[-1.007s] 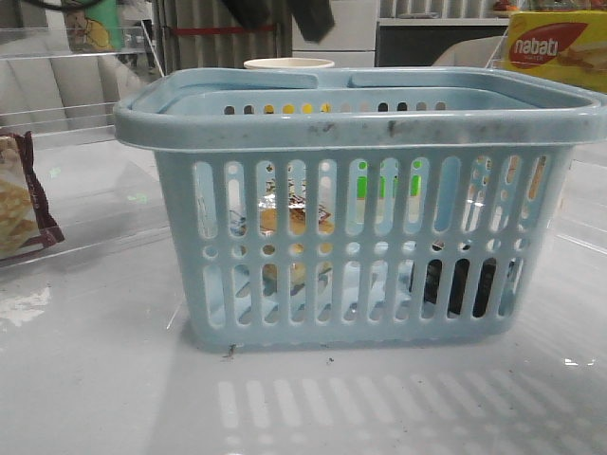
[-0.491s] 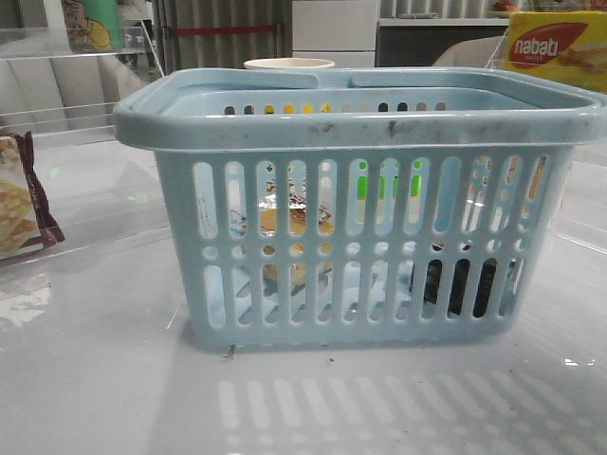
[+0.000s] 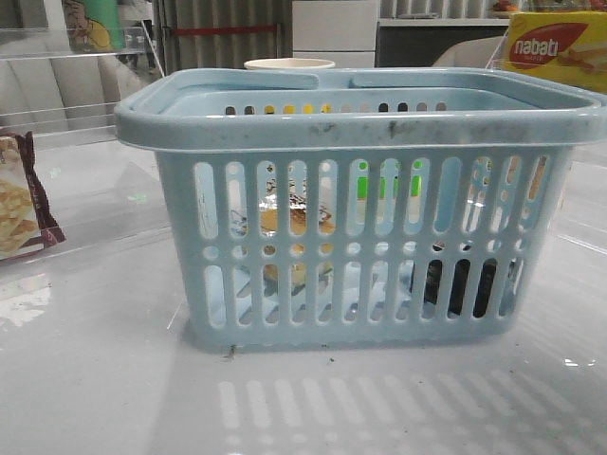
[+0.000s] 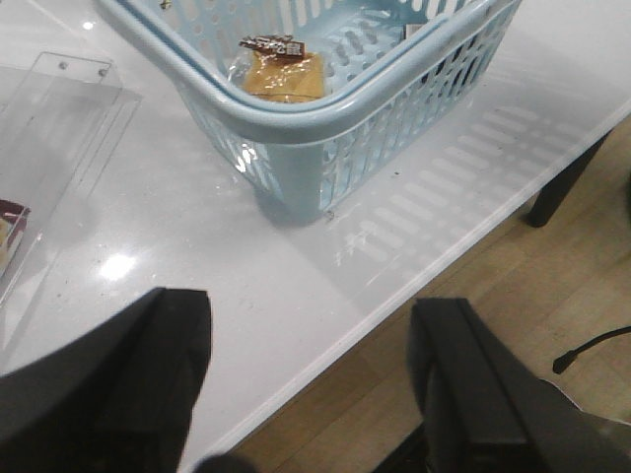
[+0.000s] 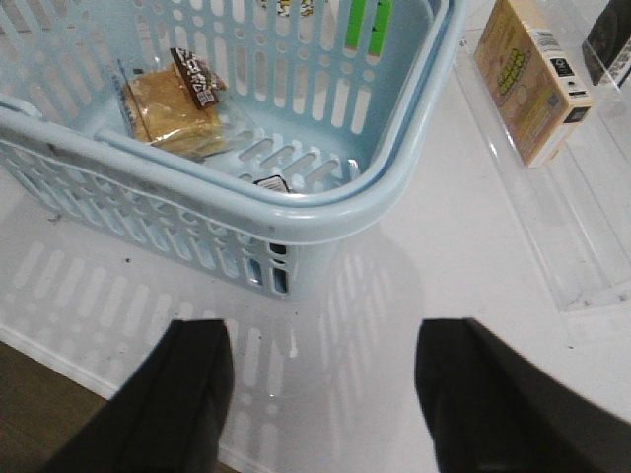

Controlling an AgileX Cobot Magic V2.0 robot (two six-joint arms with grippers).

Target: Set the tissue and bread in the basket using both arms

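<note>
The light-blue basket stands mid-table. The bread, a clear pack of golden-brown bread, lies inside on its left; it also shows in the left wrist view and the right wrist view. The dark tissue lies inside at the right, seen through the slots; in the right wrist view only a corner shows under the rim. My left gripper is open and empty over the table's front edge, back from the basket. My right gripper is open and empty, back from the basket's corner. Neither gripper shows in the front view.
A maroon-edged cracker packet lies at the far left in a clear tray. A yellow-red nabati box stands at the back right. A cup stands behind the basket. A tan carton lies in a clear tray beside the basket.
A dark arm part seen above the basket at the top of the front view one second ago has gone out of view. The basket and its contents have not moved.
</note>
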